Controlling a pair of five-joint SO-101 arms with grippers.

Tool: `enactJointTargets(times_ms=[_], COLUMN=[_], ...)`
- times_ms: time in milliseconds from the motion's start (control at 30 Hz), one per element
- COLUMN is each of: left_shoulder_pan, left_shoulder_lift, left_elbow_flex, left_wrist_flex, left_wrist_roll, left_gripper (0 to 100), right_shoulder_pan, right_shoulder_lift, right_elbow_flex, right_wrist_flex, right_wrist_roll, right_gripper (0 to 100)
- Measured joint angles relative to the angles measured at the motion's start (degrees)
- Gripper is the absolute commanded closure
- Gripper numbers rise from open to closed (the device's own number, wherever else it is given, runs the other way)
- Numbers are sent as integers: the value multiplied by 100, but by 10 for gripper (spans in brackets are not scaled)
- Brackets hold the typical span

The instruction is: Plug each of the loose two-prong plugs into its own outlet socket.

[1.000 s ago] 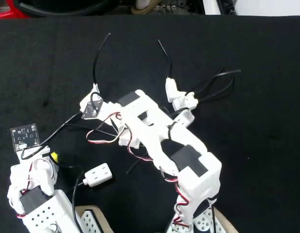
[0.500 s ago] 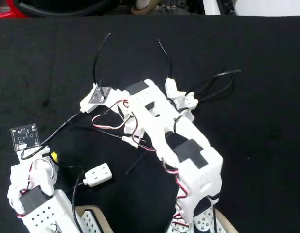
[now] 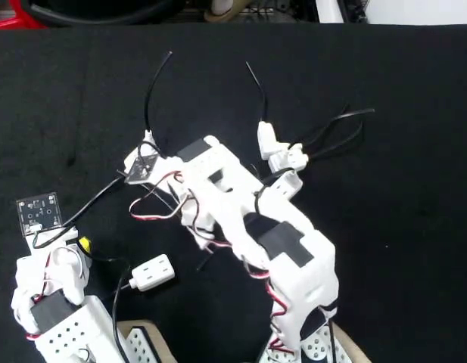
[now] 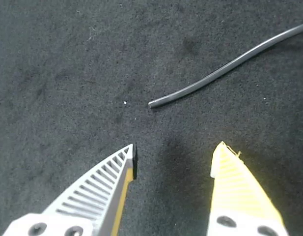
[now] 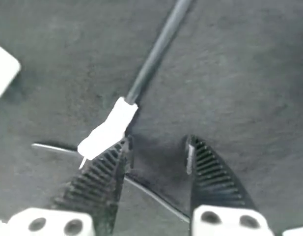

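My right hand (image 5: 158, 147) hangs low over the black counter (image 3: 415, 227), its fingers spread fairly wide with nothing held between them. A white two-prong plug (image 5: 108, 132) lies at the tip of one finger (image 5: 99, 182), outside the gap; I cannot tell whether it touches. Its black cord (image 5: 156, 49) runs away from me. My left hand (image 4: 173, 152) is wide open above the counter, with the cut end of a thin black wire (image 4: 215, 73) lying ahead of its fingertips. A white outlet socket (image 3: 152, 272) rests near my left arm, well apart from that plug.
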Motion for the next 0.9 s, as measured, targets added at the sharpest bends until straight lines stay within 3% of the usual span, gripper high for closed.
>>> enactJointTargets(times_ms=[433,900], left_shoulder_pan=[0,0], left_shoulder_lift=[0,0], left_elbow_flex=[0,0], left_wrist_flex=[0,0], left_wrist_roll=[0,-9], left_gripper=[748,748], right_shoulder_pan=[-185,-325], right_shoulder_lift=[-1152,-853], right_elbow_flex=[633,941], right_wrist_flex=[-35,-44], right_wrist_roll=[-1178,-1811], right_gripper=[832,832])
